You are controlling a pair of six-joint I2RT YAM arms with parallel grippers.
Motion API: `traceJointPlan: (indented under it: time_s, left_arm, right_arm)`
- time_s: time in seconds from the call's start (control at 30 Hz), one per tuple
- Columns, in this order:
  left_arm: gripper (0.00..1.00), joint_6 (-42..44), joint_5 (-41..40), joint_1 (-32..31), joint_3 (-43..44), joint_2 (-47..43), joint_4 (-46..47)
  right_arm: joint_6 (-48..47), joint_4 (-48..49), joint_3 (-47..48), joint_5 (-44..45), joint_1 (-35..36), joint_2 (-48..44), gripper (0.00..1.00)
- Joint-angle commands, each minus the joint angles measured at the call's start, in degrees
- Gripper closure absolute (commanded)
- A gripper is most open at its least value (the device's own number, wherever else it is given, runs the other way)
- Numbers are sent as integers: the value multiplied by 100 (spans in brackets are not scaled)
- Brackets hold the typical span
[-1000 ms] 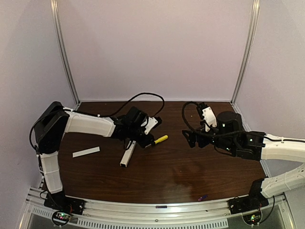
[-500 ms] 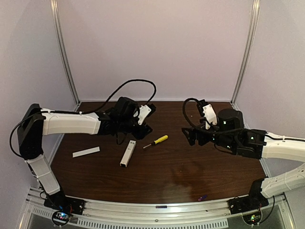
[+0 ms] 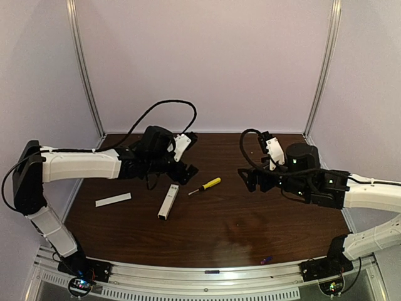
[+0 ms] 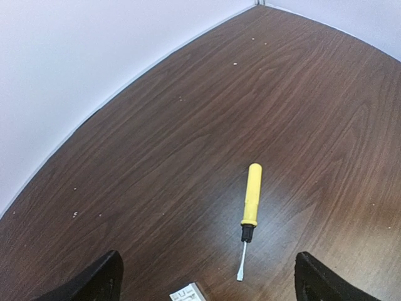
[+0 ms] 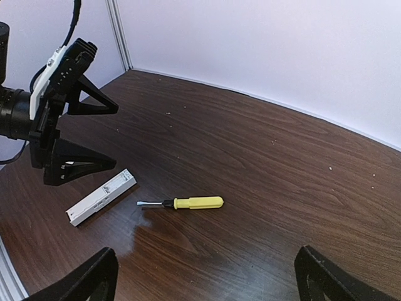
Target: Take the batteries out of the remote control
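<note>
The left claw has backed toward upper left, jaws wide apart. The slim white rectangular plastic remote control stays flat on the dark wooden bench, centre-left. A tiny blue-purple battery lies bottom centre-right. The right claw gapes open. The remote's end print is unreadable.

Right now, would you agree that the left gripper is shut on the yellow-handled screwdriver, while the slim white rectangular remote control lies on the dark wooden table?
Not quite: the left gripper is open and holds nothing. The yellow-handled screwdriver lies free on the dark wooden table, as the right wrist view shows. The slim white rectangular remote control does lie on the table, as you said.
</note>
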Motion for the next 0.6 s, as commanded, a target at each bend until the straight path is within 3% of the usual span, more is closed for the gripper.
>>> traceJointPlan:
  time_s: [0.0, 0.27, 0.57]
  left_arm:
    - [3, 268, -652, 54, -171, -295, 190]
    - [4, 714, -1797, 307, -446, -662, 374]
    - [3, 267, -2907, 1111, -1284, -926, 936]
  right_arm:
    - [112, -91, 125, 49, -22, 94, 0]
    - [22, -174, 177, 357, -64, 215, 0]
    - [11, -184, 255, 783, -94, 491, 0]
